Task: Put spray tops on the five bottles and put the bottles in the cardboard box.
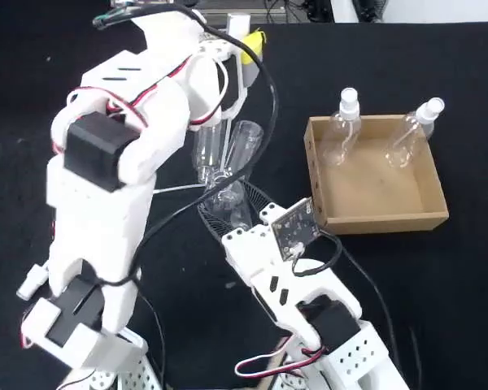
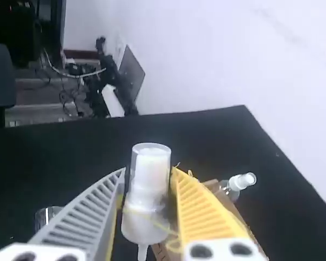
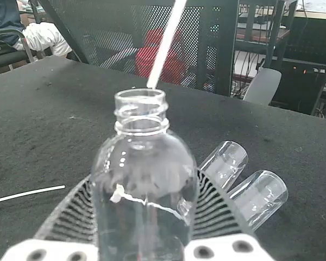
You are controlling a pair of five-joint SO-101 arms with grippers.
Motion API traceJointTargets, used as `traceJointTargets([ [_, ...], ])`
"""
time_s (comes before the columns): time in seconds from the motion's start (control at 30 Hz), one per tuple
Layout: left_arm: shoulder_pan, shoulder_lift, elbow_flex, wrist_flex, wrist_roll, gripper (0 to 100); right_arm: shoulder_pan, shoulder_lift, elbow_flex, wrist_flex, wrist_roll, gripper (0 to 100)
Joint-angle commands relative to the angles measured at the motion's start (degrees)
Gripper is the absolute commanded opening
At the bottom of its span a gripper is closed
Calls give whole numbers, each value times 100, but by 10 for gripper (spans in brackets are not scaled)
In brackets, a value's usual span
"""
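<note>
Across the black table (image 1: 439,309) we've got the big left arm (image 1: 114,187) reared up high and the right arm (image 1: 301,284) crouched low beneath it. That stacking makes sense to us, since a spray top has to come down onto a neck from above. Off to the side, the cardboard box (image 1: 382,219) holds two capped bottles (image 1: 342,130) leaning on its far wall, so by our count that's two done and three to go.

The right gripper (image 3: 145,187) is clamped around an open bottle (image 3: 144,163), holding it upright so the mouth faces up. Two uncapped bottles (image 3: 225,163) lie on their sides just beside it, waiting. The left gripper (image 2: 149,174) is pinched narrow on the spray top (image 2: 146,201), with its dip tube (image 3: 165,43) slanting down toward that mouth.

From the high view we get the layout and the box tally, but the left arm's cable crosses close to the spot where tube meets neck. The right wrist view gives us exactly that: the tube's tip sits at the rim, though we can't tell whether it's inside or just behind. The left wrist view adds the grip itself, with the spray top squeezed between the grey and yellow jaws.
</note>
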Motion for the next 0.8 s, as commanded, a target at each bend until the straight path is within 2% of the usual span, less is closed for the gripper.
traceJointTargets([
  [0.0, -13, -457, 22, 123, 70, 40, 105, -119, -48, -44, -26, 10],
  [0.27, -13, -677, 646, 413, 79, 39, 105, -119, -66, -44, -26, 10],
  [0.63, -13, -1371, 831, -466, 70, 39, 105, -119, -66, -44, -18, 10],
  [0.77, -13, -1477, 1086, -492, 70, 39, 97, -119, -66, -44, -18, 10],
])
